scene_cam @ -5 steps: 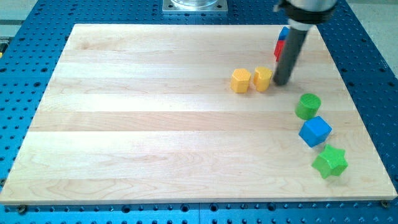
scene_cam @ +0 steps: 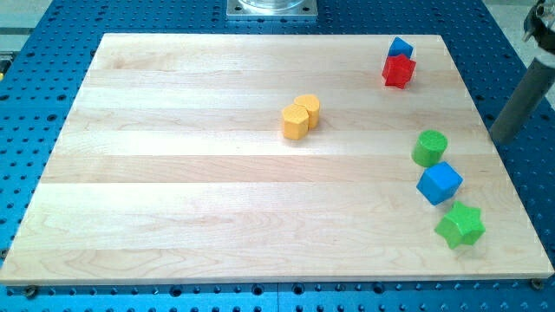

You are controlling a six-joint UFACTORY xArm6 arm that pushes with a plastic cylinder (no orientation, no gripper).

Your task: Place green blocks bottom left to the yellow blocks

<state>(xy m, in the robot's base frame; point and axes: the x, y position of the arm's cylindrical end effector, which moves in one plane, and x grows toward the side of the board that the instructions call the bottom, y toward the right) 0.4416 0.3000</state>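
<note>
Two yellow blocks, a hexagon [scene_cam: 295, 123] and a cylinder-like one [scene_cam: 308, 107], touch each other just right of the board's middle. A green cylinder [scene_cam: 428, 148] stands near the right edge. A green star [scene_cam: 460, 225] lies at the lower right. My tip [scene_cam: 501, 139] is off the board's right edge, to the right of the green cylinder and well apart from it.
A blue cube [scene_cam: 439, 183] sits between the two green blocks. A red block [scene_cam: 398, 71] and a small blue block [scene_cam: 400, 47] touch at the upper right. The wooden board [scene_cam: 173, 191] lies on a blue perforated table.
My tip has moved from beside the yellow blocks to the right, off the board. The two yellow blocks have shifted left and now sit diagonally against each other.
</note>
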